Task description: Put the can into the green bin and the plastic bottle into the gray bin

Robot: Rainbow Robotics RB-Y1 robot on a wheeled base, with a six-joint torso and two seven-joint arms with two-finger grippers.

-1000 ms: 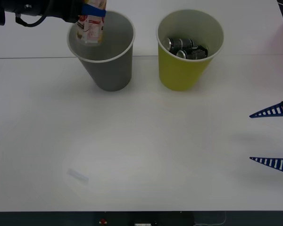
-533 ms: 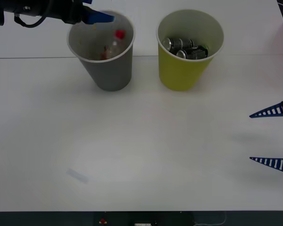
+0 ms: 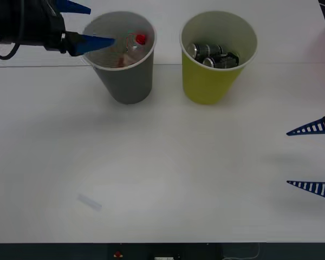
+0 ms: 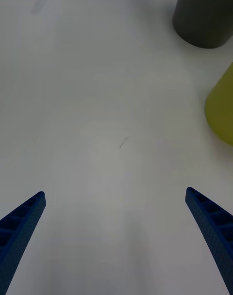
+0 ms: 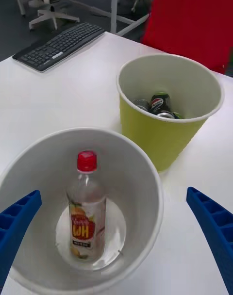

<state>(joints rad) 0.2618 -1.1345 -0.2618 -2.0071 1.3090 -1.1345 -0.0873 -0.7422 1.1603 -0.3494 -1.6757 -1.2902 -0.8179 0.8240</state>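
Observation:
The plastic bottle (image 5: 86, 212) (image 3: 133, 49), clear with a red cap, leans inside the gray bin (image 3: 124, 81) (image 5: 145, 178) at the table's far left. Dark cans (image 3: 212, 54) (image 5: 158, 106) lie in the green bin (image 3: 208, 81) (image 5: 160, 135) just to its right. My left gripper (image 3: 85, 24) (image 5: 116, 241) hovers open over the gray bin's left rim, holding nothing. Far off at the table's right edge my right gripper (image 3: 310, 157) (image 4: 116, 237) is parked open above bare tabletop.
A small scrap (image 3: 90, 202) lies on the white table (image 3: 162, 162) near the front left. A keyboard (image 5: 58, 45) lies at the table's edge and office chairs stand beyond the table in the left wrist view, with something red (image 5: 194, 23) behind the green bin.
The left gripper let go of the plastic bottle, which dropped into the gray bin. The gripper then opened and drew back to the left.

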